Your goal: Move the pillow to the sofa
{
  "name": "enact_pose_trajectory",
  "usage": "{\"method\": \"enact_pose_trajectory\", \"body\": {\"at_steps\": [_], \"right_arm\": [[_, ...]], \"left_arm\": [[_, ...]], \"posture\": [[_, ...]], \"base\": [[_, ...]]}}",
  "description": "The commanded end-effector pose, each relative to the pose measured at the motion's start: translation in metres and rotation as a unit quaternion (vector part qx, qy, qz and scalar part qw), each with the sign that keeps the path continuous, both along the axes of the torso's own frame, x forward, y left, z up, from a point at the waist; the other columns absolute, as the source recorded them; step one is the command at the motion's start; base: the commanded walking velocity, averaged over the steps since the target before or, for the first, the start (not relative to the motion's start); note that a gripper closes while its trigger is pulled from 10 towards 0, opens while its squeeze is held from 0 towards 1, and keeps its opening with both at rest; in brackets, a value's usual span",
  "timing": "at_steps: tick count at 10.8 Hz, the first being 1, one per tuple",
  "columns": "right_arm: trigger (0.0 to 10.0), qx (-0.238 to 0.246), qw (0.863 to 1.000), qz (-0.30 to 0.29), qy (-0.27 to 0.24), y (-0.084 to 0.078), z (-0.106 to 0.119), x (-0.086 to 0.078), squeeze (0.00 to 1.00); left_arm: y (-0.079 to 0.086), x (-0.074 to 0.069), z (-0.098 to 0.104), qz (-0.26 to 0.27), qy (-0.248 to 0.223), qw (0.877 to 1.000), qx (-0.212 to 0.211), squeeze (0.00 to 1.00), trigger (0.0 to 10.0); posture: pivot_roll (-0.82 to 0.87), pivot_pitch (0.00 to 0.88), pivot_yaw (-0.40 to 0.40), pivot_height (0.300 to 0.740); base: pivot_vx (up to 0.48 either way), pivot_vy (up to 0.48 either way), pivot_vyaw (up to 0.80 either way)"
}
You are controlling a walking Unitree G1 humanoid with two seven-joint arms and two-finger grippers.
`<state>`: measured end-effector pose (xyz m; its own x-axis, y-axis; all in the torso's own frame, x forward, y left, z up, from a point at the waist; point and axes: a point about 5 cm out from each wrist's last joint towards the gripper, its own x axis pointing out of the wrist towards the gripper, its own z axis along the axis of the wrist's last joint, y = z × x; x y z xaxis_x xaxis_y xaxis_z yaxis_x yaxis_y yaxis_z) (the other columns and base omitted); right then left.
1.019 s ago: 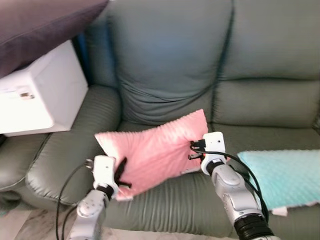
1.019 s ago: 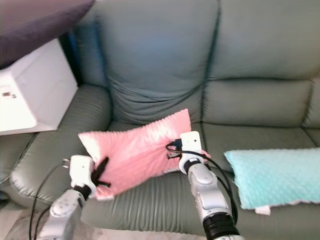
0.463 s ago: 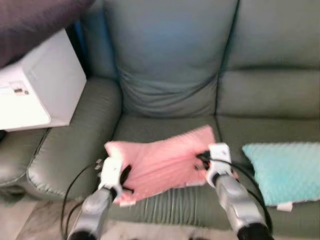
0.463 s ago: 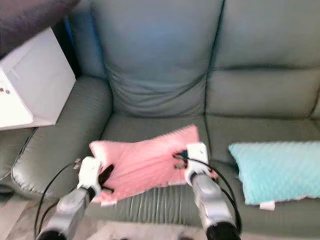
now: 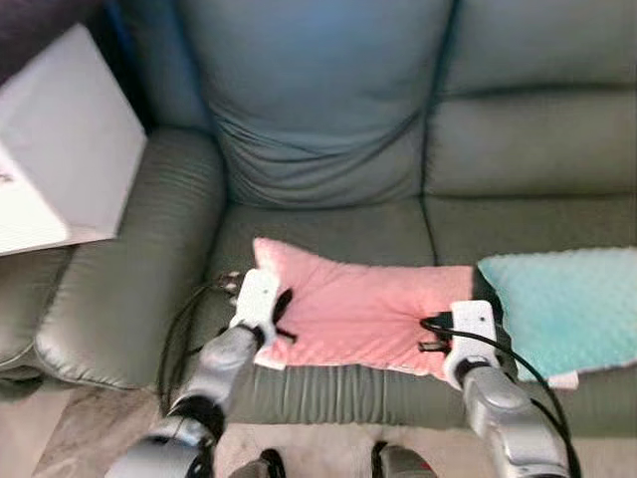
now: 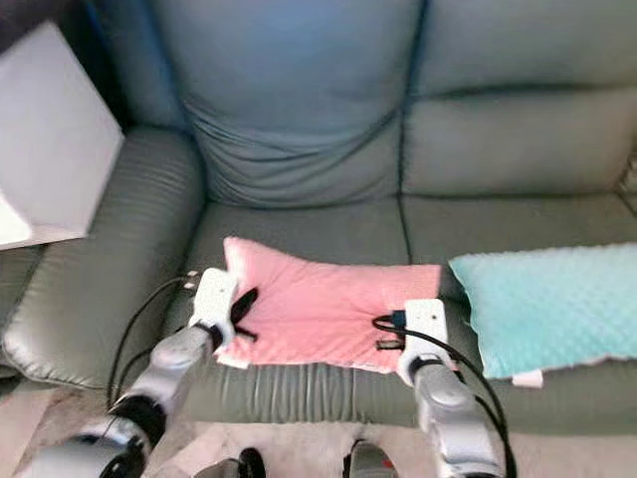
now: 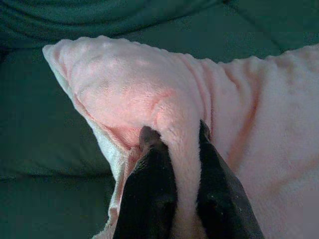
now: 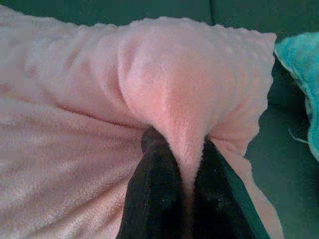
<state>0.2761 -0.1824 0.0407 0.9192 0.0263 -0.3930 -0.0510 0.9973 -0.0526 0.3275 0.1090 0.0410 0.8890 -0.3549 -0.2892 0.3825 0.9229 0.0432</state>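
The pink pillow [image 5: 363,309] is lying flat on the seat of the green sofa [image 5: 318,119], near the front edge of the cushion, stretched sideways between the two grippers; its left corner is sitting in front of the sofa's left backrest, and its right end is lying just beside a teal pillow [image 5: 567,309] that is resting on the sofa's right seat, the two looking as if they are touching, though the blur makes that hard to settle. The left gripper [image 7: 175,144] is clenched on the pillow's left edge, its two black fingers [image 7: 149,184] pinching a raised fold of the plush fabric close to the corner; the left arm is reaching up to it from below the sofa's front, a black cable looping beside it over the seat edge. The right gripper [image 8: 177,144] is likewise grasping the pillow, squeezing a bulging ridge of pink fabric between its fingers [image 8: 149,189] near the pillow's right end, with the teal pillow showing off to one side beyond the pink corner. A white box [image 5: 60,159] is standing off the sofa's left armrest, tilted in the head camera's view; pale floor is showing under the sofa's front.
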Motion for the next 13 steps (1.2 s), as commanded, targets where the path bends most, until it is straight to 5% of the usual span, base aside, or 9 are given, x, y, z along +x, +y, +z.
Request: {"method": "enact_pose_trajectory", "body": {"at_steps": [1,3,4,13], "right_arm": [[10.0,0.001,1.0,0.009,0.013,0.001,-0.008,-0.007,0.0],[10.0,0.005,0.999,0.042,0.017,0.003,-0.009,-0.001,0.0],[10.0,0.004,0.999,0.047,0.004,0.005,-0.005,0.008,1.0],[10.0,-0.025,0.998,0.05,-0.027,0.009,0.0,0.012,1.0]], "left_arm": [[0.004,-0.002,-0.005,0.012,0.01,1.0,0.013,0.0,10.0],[0.016,-0.002,-0.008,0.053,0.013,0.998,0.03,0.0,10.0],[0.025,-0.006,-0.013,0.071,0.021,0.997,0.033,1.0,10.0],[0.024,-0.011,-0.02,0.105,0.019,0.992,0.068,1.0,10.0]], "posture": [[-0.37,0.319,0.114,0.74],[-0.37,0.322,0.106,0.74],[-0.36,0.32,0.105,0.74],[-0.36,0.32,0.1,0.74]], "base": [[0.0,0.0,0.0],[0.0,0.0,0.0],[0.0,0.0,0.0],[0.0,0.0,0.0]]}}
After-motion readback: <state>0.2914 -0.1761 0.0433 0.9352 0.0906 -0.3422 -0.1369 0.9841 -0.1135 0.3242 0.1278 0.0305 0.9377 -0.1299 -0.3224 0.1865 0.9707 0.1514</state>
